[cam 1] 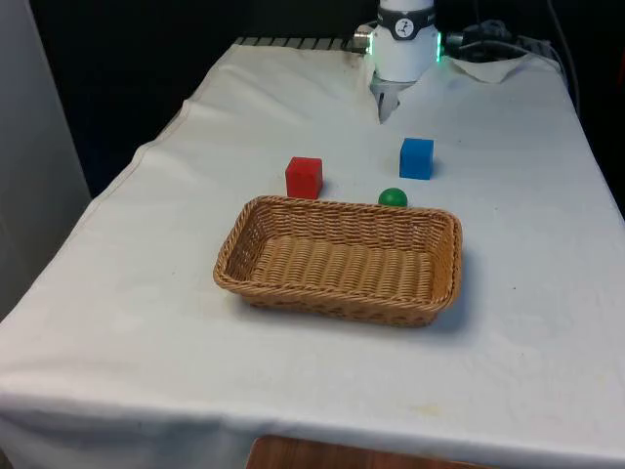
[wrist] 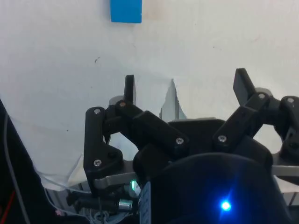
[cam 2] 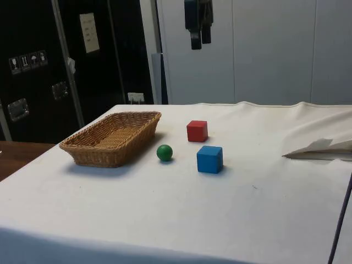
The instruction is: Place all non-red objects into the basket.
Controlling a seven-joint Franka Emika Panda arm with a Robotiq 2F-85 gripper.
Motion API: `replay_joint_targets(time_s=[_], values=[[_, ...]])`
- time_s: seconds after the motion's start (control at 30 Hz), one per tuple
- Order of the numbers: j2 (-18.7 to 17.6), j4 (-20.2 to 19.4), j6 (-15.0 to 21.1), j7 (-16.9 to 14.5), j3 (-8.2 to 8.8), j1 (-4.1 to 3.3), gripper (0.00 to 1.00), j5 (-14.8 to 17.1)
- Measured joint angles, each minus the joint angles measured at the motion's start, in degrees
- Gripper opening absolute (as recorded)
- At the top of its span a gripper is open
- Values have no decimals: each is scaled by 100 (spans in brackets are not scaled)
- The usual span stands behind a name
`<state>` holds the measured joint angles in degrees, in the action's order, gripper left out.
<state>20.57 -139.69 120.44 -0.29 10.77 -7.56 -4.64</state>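
A woven wicker basket [cam 1: 244,244] [cam 2: 88,144] lies on the white cloth with nothing in it. Just beyond its far rim sit a red cube [cam 1: 304,177] [cam 2: 197,131] and a small green ball [cam 1: 393,197] [cam 2: 164,152]. A blue cube [cam 1: 416,157] [cam 2: 209,159] [wrist: 126,10] stands a little farther back, towards the front view's right. My gripper [cam 2: 198,39] [wrist: 185,86] hangs high above the table, well clear of all objects. It is open, with nothing between its fingers [wrist: 129,88].
The cloth [cam 1: 508,117] is rucked into a raised fold [cam 2: 322,147] near the robot's base. Dark cabinets [cam 2: 33,66] stand past the basket in the side view. The table's edges drop off on the front view's left and right.
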Motion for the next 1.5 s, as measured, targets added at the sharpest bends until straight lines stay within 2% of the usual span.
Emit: replay_joint_targets(time_s=[0.87,0.97,1.23,1.5], values=[[17,-86,-11,705,-733,0,100,0],[23,-92,-11,739,-756,-6,100,0],[69,-155,-11,1008,-951,-11,100,17],[149,-258,-17,1169,-1049,-17,100,46]])
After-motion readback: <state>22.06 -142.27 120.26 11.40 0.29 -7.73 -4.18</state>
